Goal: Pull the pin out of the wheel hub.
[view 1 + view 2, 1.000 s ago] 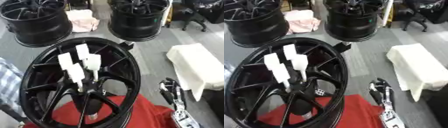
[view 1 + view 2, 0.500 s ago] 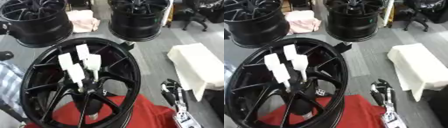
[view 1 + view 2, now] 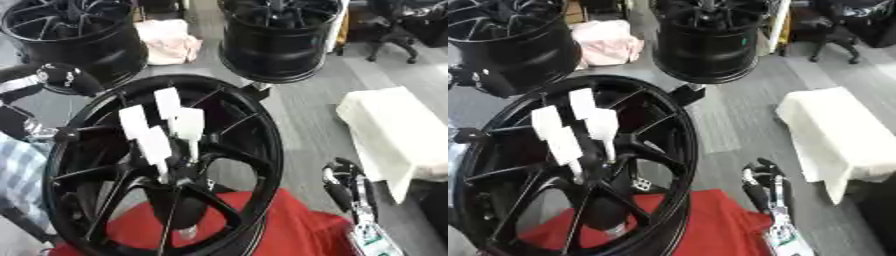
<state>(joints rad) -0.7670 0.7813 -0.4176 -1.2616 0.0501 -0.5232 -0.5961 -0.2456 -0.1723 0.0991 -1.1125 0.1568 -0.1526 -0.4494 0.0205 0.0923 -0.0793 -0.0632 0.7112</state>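
The right hand shows near the lower right corner of both eye views, fingers pointing up and slightly curled, holding nothing; its black fingers rise from a silver-and-white wrist that runs off the bottom edge; the left hand comes in at the upper left edge, its black and silver fingers spread open by the wheel's rim.

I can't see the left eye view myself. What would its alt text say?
A large black wheel hub stands over a red cloth, with four white-headed pins sticking out of its centre. The robot's right hand rests at lower right, fingers up; its left hand enters at upper left.
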